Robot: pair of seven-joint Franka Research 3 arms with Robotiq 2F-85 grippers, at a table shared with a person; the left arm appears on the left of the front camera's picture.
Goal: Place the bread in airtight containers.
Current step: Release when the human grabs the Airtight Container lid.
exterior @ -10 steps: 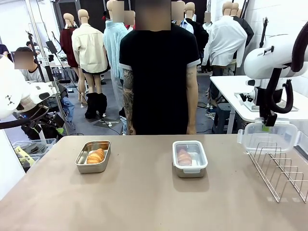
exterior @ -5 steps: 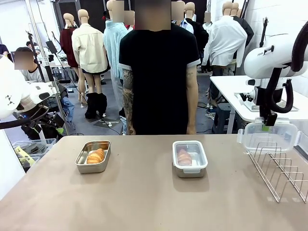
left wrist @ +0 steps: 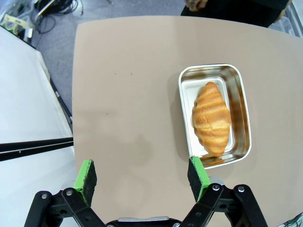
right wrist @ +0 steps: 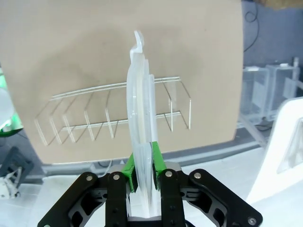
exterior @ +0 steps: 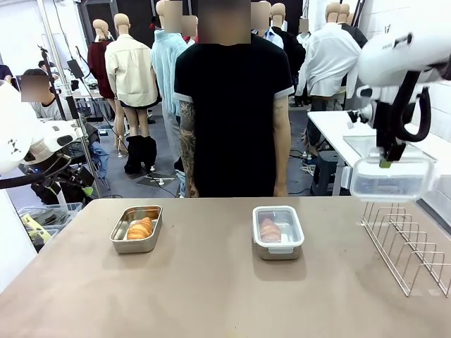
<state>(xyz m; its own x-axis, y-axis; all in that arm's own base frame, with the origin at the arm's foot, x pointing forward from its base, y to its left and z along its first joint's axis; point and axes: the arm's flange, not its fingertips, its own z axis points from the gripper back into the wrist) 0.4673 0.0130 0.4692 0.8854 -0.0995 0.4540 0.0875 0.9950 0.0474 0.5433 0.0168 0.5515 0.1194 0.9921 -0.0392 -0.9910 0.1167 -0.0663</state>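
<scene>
Left gripper (left wrist: pixel 142 176) is seen with jaws spread wide, nothing held, above the worktop (exterior: pixel 211 296). Just beside its finger, an uncovered tin (left wrist: pixel 215 116) is seen on the worktop's left with a croissant (left wrist: pixel 211 118) lying inside. Toward the middle, a second tin (exterior: pixel 277 232) is capped by a clear lid, second croissant (exterior: pixel 268 228) visible inside. At right, a clear lid (exterior: pixel 392 177) is clamped on edge by the right gripper (right wrist: pixel 142 165), raised above the wire rack (exterior: pixel 409 243).
</scene>
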